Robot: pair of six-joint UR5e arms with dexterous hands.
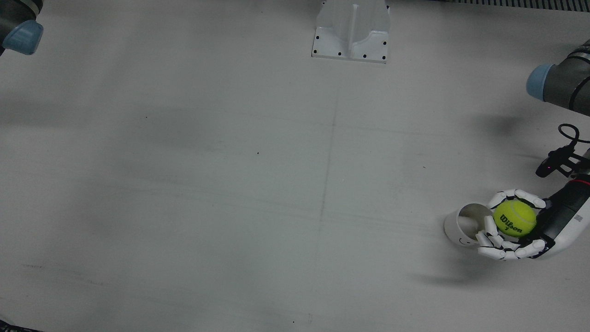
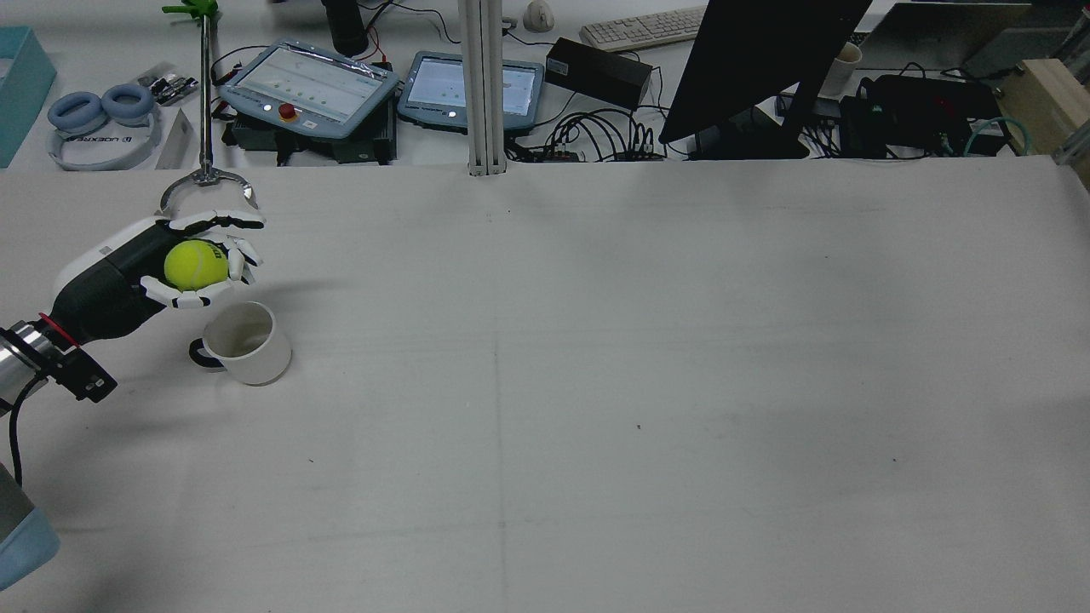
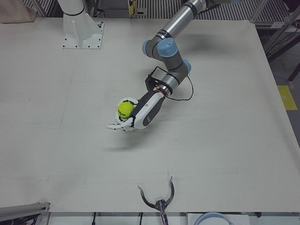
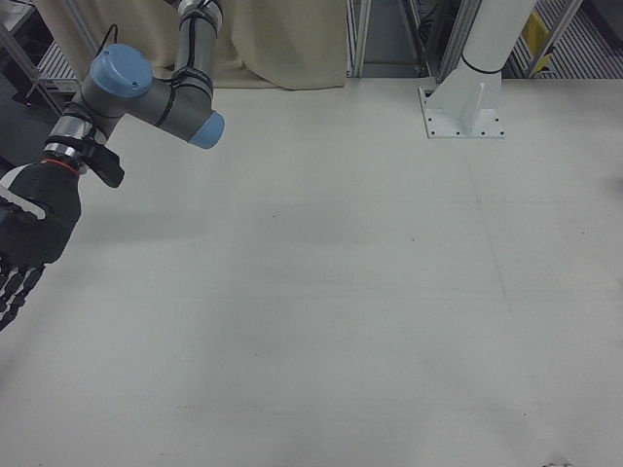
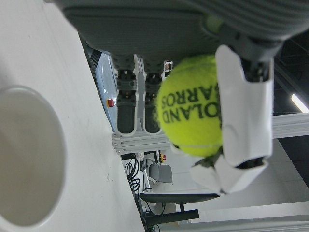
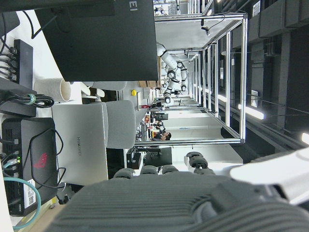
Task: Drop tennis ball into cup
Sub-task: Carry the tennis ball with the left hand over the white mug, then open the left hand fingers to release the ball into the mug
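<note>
Toward the far edge from the rear camera, at the far left, the left hand [image 2: 183, 260] is closed around the tennis ball [image 2: 196, 264], holding it above the surface [image 2: 596, 383]. Just to the right and nearer the camera stands the white cup [image 2: 245, 342], upright and empty, its mouth open to the ceiling. From the front view the ball [image 1: 515, 218] sits beside the cup [image 1: 465, 226], overlapping only its rim, so the ball is not yet centred over the opening.

To do this step well, the hand should carry the ball sideways until it hangs squarely above the mouth, then lower a little before the fingers [image 1: 491, 233] spread. Releasing low would keep the ball from bouncing off the rim or tipping the cup. Fingers should open evenly so that none drags the ball aside.

Far to the right of the surface nothing else stands. In the right-front view the right hand [image 4: 24, 243] hangs off the table edge with its fingers extended, holding nothing.
</note>
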